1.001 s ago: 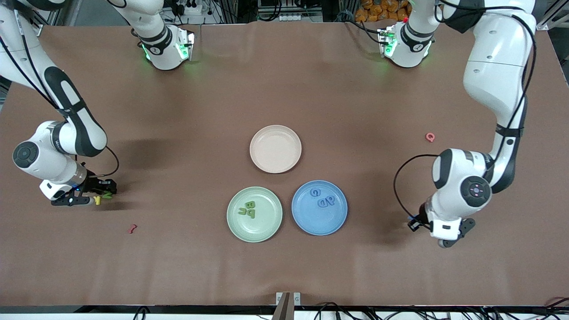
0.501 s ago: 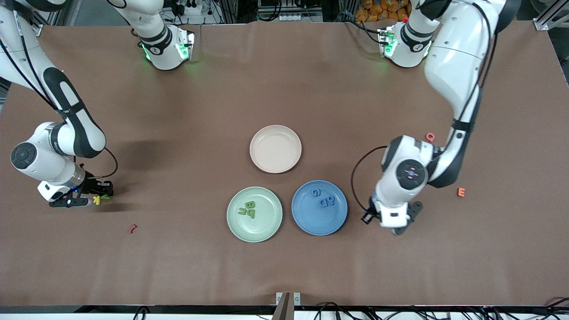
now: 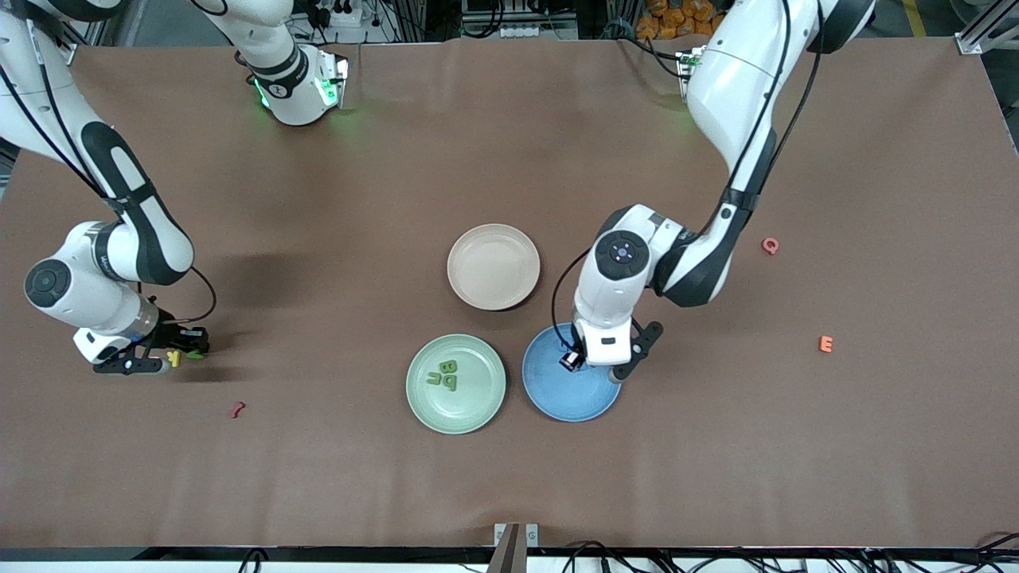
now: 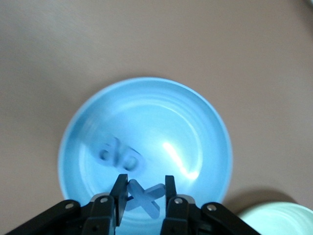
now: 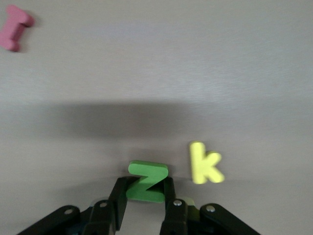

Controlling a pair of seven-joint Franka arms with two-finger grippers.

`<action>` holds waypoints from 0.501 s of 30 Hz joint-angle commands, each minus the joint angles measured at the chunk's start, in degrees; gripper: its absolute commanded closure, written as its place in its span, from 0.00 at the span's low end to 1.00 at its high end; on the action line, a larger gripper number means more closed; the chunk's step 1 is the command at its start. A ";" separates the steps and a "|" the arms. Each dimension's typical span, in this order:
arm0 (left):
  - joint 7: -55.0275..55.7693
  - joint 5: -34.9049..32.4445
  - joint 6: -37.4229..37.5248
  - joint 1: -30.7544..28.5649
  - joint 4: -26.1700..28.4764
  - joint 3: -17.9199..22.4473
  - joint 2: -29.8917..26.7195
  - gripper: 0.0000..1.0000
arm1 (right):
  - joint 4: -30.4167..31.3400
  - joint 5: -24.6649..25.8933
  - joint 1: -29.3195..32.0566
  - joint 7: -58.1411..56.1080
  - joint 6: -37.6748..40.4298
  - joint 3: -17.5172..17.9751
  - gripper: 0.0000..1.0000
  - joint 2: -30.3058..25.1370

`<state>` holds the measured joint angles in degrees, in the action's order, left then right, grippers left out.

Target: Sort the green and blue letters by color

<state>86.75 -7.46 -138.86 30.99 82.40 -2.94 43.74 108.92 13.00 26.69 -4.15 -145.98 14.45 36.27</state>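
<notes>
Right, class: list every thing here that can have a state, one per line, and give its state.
Left claw: shut on the blue X, over the blue plate.
Right claw: shut on the green Z, at the table beside the yellow K.
Blue plate: holds blue letters.
Green plate: holds three green letters.
Beige plate: empty.

2 white arms point(image 3: 716, 79) with black joints, black cables, green-lit bases.
</notes>
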 commanded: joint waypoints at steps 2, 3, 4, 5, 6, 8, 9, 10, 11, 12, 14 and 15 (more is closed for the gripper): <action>3.42 -0.01 -5.63 2.14 -0.14 1.36 0.56 1.00 | -1.60 0.44 -1.29 9.85 5.08 3.91 0.82 -1.37; 3.68 -0.01 -6.07 2.32 -0.05 1.44 0.64 1.00 | -1.95 0.44 -1.29 11.34 6.22 4.87 0.82 -1.46; 4.03 -0.10 -6.68 2.49 -0.14 1.62 0.73 1.00 | -2.39 0.44 -1.29 13.45 7.54 6.10 0.82 -1.46; 4.30 -0.10 -7.12 2.67 -0.14 1.79 0.91 1.00 | -2.83 0.44 -1.29 15.12 8.68 6.98 0.82 -1.46; 4.56 -0.10 -7.48 2.84 -0.14 1.97 1.00 1.00 | -3.53 0.44 -1.29 17.23 9.83 7.95 0.82 -1.46; 4.74 -0.10 -8.09 3.37 -0.14 2.41 1.17 1.00 | -5.02 0.44 -1.64 21.97 12.02 10.41 0.82 -1.37; 4.74 -0.10 -8.44 3.46 -0.14 2.67 1.35 0.99 | -5.73 0.44 -2.08 24.26 12.99 11.29 0.82 -1.37; 4.74 -0.10 -8.71 3.55 -0.14 2.94 1.52 0.92 | -6.34 0.44 -2.78 26.71 13.78 11.91 0.82 -1.37; 4.74 -0.10 -8.80 3.55 -0.14 3.03 1.52 0.83 | -6.96 0.44 -3.66 29.00 14.23 12.26 0.82 -1.37; 4.74 -0.10 -8.80 3.55 -0.14 3.03 1.52 0.69 | -7.57 0.44 -4.89 31.37 14.58 12.44 0.82 -1.37; 4.30 -0.10 -8.80 3.46 -0.05 3.03 1.52 0.20 | -8.80 0.44 -8.05 36.29 15.02 12.44 0.82 -1.29; 3.86 -0.36 -8.80 3.46 -0.05 3.03 1.52 0.00 | -9.59 0.44 -9.63 38.93 15.02 12.44 0.82 -1.20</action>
<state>90.12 -7.46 -146.55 33.55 82.47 -1.22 44.95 102.31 13.00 22.64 23.60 -133.08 26.34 35.45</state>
